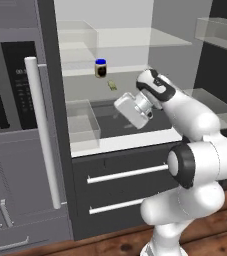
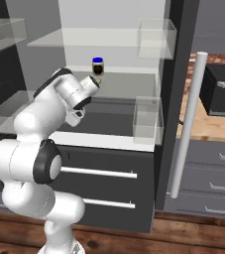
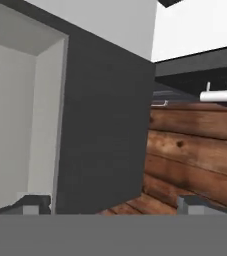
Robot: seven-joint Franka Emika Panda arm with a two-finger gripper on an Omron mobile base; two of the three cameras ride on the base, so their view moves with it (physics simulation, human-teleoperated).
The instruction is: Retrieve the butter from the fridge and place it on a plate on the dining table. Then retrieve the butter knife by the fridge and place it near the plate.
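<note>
The fridge [image 1: 116,142] stands open, its white inside lit. The butter [image 1: 113,85], a small pale yellow-green stick, lies on the middle shelf just right of and below a dark jar. My arm reaches into the fridge, and the white hand of my gripper [image 1: 129,109] hangs a little below and to the right of the butter, apart from it. In the hand view the gripper [image 3: 114,204] is open, its fingertips [image 3: 35,203] wide apart with nothing between them. The plate, the dining table and the butter knife are out of view.
A dark jar with a blue lid [image 1: 101,68] stands behind the butter. Clear bins [image 1: 82,120] and glass shelves [image 2: 84,37] line the inside. A long white door handle [image 1: 42,135] rises at the left, and drawers with bar handles [image 1: 127,174] sit below.
</note>
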